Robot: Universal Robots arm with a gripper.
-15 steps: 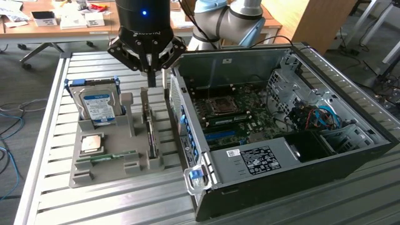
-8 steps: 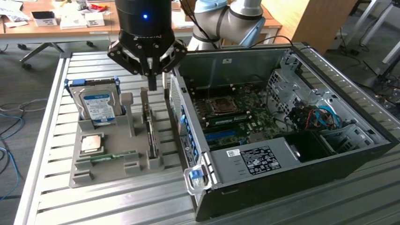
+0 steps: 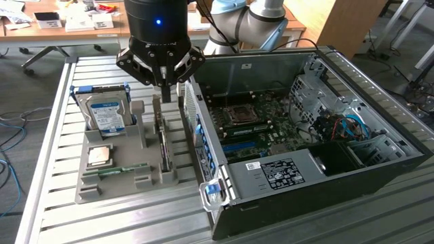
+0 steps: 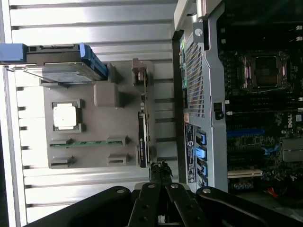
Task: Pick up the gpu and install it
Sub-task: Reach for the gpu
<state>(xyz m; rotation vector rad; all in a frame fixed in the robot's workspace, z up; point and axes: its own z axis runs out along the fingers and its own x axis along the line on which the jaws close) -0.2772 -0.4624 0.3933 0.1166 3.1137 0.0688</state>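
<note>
The gpu (image 3: 162,138) stands on its long edge in a slot of the grey parts tray (image 3: 135,179), its dark board running along the side nearest the computer case. In the wrist view the gpu (image 4: 143,135) shows as a thin dark strip with a metal bracket at one end. My gripper (image 3: 164,94) hangs well above the card, fingers shut together with nothing between them. In the wrist view the gripper (image 4: 161,168) appears close to the card's end, just apart from it.
The tray (image 4: 97,130) also holds a hard drive (image 3: 107,114) in a blue caddy, a CPU (image 3: 99,155) and a RAM stick (image 3: 125,169). The open computer case (image 3: 397,168) lies at the exterior view's right, its motherboard (image 3: 254,127) exposed. All of this rests on a slatted metal table (image 3: 122,223).
</note>
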